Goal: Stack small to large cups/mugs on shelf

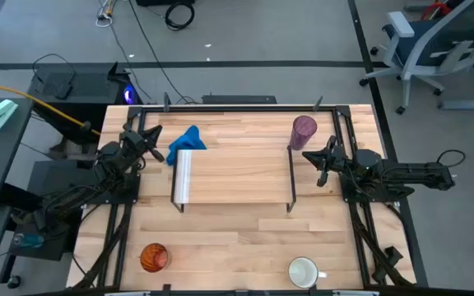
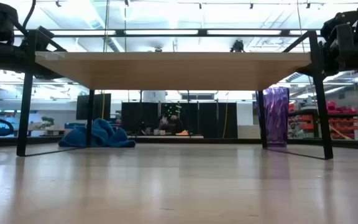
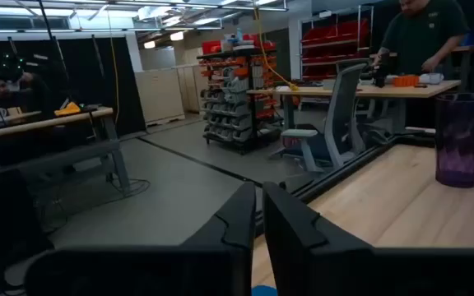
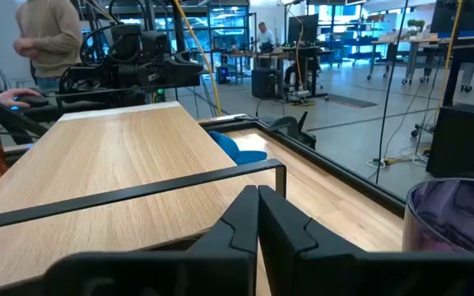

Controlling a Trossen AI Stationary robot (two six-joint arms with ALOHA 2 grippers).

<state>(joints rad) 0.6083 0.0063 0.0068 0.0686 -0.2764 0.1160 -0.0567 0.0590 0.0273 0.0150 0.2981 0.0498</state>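
We count three vessels on the table, one of each kind, and none of them stands on the shelf (image 1: 237,173). Nearest the front edge sit two: one small orange cup (image 1: 154,257) toward the left corner, and one white mug (image 1: 304,271) toward the right, its handle pointing right. Beyond them, across the middle of the table, we see the single shelf, a light-wood board on thin black legs with a white panel at its left end; its top is bare. Two arms flank it. The left gripper (image 1: 156,137) hovers just off the shelf's left end, its fingers (image 3: 241,218) pressed nearly together around nothing. The right gripper (image 1: 319,161) hovers just off the right end, likewise clenched and empty. Farther back, we find one blue cloth (image 1: 186,143) bunched at the shelf's far left corner, and one purple tumbler (image 1: 304,131) standing upright beside the far right corner.
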